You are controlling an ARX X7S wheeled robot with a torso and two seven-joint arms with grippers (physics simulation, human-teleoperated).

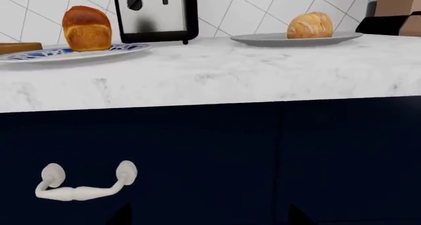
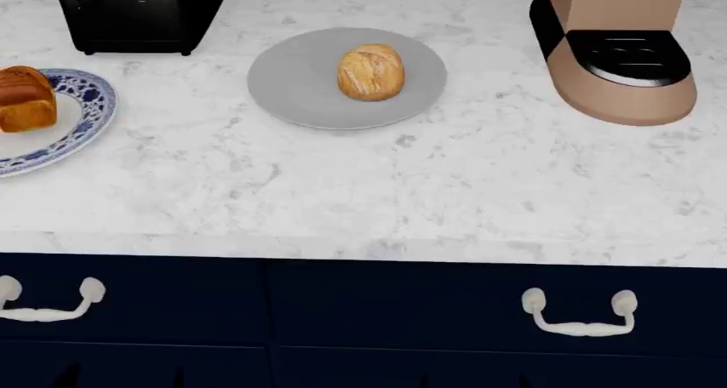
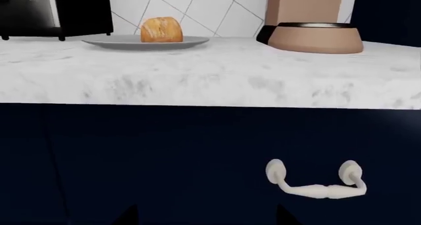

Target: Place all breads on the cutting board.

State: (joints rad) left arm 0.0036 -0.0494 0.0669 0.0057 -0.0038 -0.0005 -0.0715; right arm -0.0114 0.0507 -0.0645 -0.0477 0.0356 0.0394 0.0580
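Observation:
The orange-brown loaf (image 1: 86, 28) (image 2: 25, 99) stands on a blue-and-white plate (image 1: 125, 49) (image 2: 88, 94). The pale round roll (image 1: 309, 25) (image 2: 370, 71) (image 3: 161, 29) rests on a grey plate (image 1: 263, 38) (image 2: 295, 90) (image 3: 108, 42). A brown wooden edge, apparently the cutting board (image 1: 18, 48), shows behind the patterned plate; it is out of the head view. My left gripper (image 1: 207, 220) and right gripper (image 3: 207, 219) hang below counter height, facing the dark drawer fronts. Both are open and hold nothing, with only the dark fingertips (image 1: 122, 216) (image 3: 130, 214) showing.
A black toaster (image 1: 157, 13) (image 2: 131, 14) stands at the back between the plates. A tan coffee machine (image 2: 619, 48) (image 3: 312, 22) sits at the right. The marble counter edge (image 2: 363, 248) overhangs navy drawers with white handles (image 2: 577, 313) (image 1: 82, 183) (image 3: 316, 180).

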